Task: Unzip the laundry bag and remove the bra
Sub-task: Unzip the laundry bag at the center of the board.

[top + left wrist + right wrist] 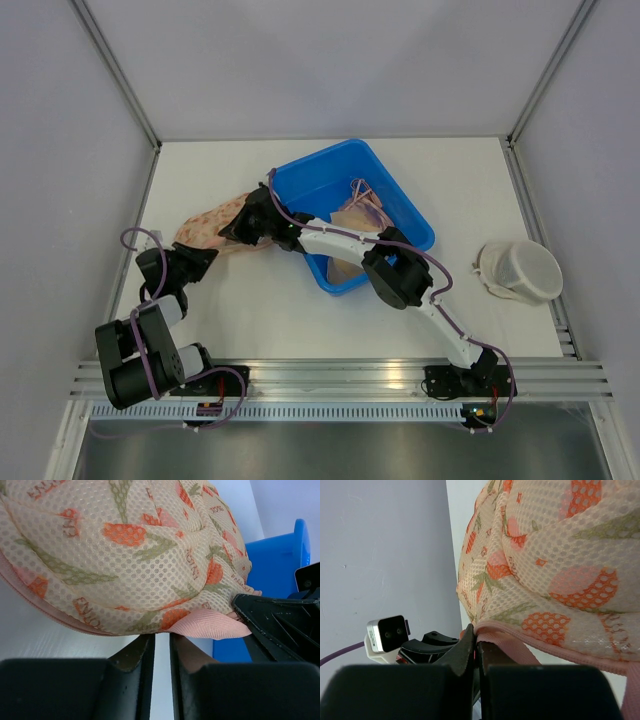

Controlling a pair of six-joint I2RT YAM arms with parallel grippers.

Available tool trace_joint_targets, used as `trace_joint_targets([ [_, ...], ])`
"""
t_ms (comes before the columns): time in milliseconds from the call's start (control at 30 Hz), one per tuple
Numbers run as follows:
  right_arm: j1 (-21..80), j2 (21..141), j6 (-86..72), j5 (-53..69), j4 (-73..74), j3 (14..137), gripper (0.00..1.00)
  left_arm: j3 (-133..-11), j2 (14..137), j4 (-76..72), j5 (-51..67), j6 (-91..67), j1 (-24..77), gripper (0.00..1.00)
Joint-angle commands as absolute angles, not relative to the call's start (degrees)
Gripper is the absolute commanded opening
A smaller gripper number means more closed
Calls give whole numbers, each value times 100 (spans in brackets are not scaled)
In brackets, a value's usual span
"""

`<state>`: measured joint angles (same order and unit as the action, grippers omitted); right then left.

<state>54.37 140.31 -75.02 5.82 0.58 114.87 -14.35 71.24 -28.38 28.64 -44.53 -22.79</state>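
Note:
The laundry bag (213, 225), cream mesh with orange flowers and pink trim, lies just left of the blue bin (330, 160). It fills the left wrist view (125, 555) and the right wrist view (555, 570). My right gripper (240, 228) is shut on the pink tab (505, 645) at the bag's right end. My left gripper (205, 258) sits at the bag's near edge; its jaws (162, 637) stand a narrow gap apart, tips at the pink trim. The right finger (280, 620) shows beside the tab (210, 625). The bra is hidden.
The blue bin holds pale garments (360, 212). A white round mesh pouch (520, 270) lies at the right of the table. The left arm's camera and fingers (427, 647) show below the bag. Grey walls close in the table.

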Motion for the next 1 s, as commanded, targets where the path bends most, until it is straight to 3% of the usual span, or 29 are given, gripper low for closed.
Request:
trace_joint_targets([
  [0, 5449, 13597, -7559, 659, -132, 11487, 0, -1635, 7049, -2760, 2646, -4465, -2294, 20],
  [400, 5441, 13562, -7515, 624, -97, 11479, 0, -1793, 6636, -1917, 2250, -4474, -2294, 2],
  [700, 5432, 13605, -7506, 624, -53, 11522, 0, -1793, 6364, -1301, 1855, -4421, -2294, 2],
  [900, 5432, 13535, -7497, 633, -62, 11522, 0, -1547, 6179, -1863, 2319, -4430, -2294, 3],
  [967, 5432, 13526, -7506, 615, -62, 11522, 0, -1494, 6135, -1959, 2373, -4438, -2285, 18],
])
